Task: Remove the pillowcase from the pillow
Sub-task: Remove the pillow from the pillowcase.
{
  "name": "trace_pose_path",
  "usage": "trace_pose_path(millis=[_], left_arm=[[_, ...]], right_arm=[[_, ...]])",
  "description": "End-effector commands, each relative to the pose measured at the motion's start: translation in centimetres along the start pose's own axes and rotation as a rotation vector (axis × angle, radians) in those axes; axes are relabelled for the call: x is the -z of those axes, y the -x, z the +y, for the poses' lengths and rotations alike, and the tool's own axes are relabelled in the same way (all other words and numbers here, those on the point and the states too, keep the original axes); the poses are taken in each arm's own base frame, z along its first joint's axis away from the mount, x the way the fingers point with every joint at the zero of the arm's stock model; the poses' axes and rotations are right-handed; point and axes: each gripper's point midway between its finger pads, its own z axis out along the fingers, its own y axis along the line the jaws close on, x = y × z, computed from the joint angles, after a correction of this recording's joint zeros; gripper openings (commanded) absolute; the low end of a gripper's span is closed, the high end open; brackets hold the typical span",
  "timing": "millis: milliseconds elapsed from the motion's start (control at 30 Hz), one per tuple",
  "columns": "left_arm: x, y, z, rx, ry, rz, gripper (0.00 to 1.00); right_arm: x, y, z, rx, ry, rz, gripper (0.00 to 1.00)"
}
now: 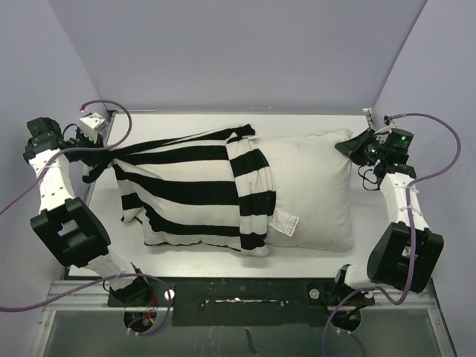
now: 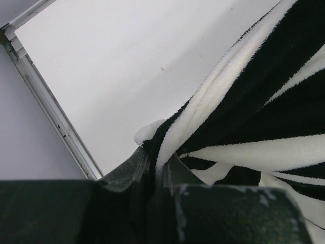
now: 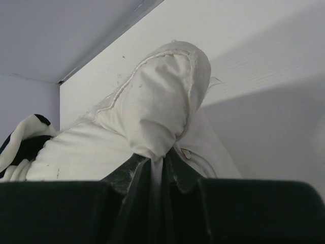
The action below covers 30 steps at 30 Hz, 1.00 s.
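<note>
One pillow [image 1: 312, 193]: big plain white cushion, one corner nipped in the right gripper [image 3: 158, 157], the rest of it running away from that hand toward the other arm.
One pillowcase [image 1: 186, 193]: striped cover, roughly half off by my reckoning; it is bunched in a thick roll mid-pillow, and its far end is drawn into a taut point at the left gripper [image 2: 155, 160].
Right hand: jaws clamped tight on the pillow corner, white fabric bulging just above the fingertips.
Left hand: jaws clenched on a fold of striped cloth, the stripes fanning out from the fingers.
Biggest risk: the bunched roll jams on the plump middle, so pulling drags the whole pillow along rather than peeling the cover.
Smaller risk: the right hand's bite is only a small corner nub, so a hard tug could slip it free.
Smallest risk: the left hand's thin fold slides out under tension.
Overhead view only: the whole roll, the small label [image 1: 285, 223] just beyond it on the bare half, and how far apart the hands sit.
Wrist views only: exactly what each pair of jaws has bitten.
</note>
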Motion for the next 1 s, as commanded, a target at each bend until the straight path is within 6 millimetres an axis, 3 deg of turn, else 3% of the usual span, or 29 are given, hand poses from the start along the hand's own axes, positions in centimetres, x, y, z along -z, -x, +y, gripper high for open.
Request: trace_pose_path(millis=[0,400,533,600,667,733,833,867,967], left_arm=[[8.2,-2.5,11.6,-0.239,0.455,0.134,0.0],[9.5,-8.2,15.2,-0.232,0.529,0.235,0.0],[9.4,-7.7,15.9,-0.167,0.544,0.203,0.0],[8.6,-6.7,15.2,-0.142,0.505,0.172,0.0],[6.9,-5.3,13.6,-0.147,0.445,0.151,0.01],[4.8,-3.1,10.6,-0.146,0.339,0.113,0.39],[2.7,1.3,3.9,-0.162,0.104,-0.01,0.88],[2.2,2.4,1.2,-0.179,0.02,-0.04,0.96],[1.2,3.4,-7.4,-0.285,-0.251,-0.055,0.98]], right_arm=[[4.7,7.9,-8.8,-0.009,-0.36,-0.327,0.0],[7.1,7.7,-12.6,-0.115,-0.495,-0.362,0.0],[7.3,6.7,-14.2,-0.211,-0.515,-0.371,0.0],[7.1,6.2,-14.7,-0.247,-0.511,-0.365,0.0],[6.7,6.4,-14.5,-0.261,-0.495,-0.36,0.0],[6.5,6.9,-14.1,-0.259,-0.49,-0.361,0.0],[6.9,8.0,-13.6,-0.206,-0.534,-0.373,0.0],[7.0,8.3,-13.5,-0.191,-0.548,-0.374,0.0],[6.9,8.6,-13.5,-0.158,-0.566,-0.363,0.0]])
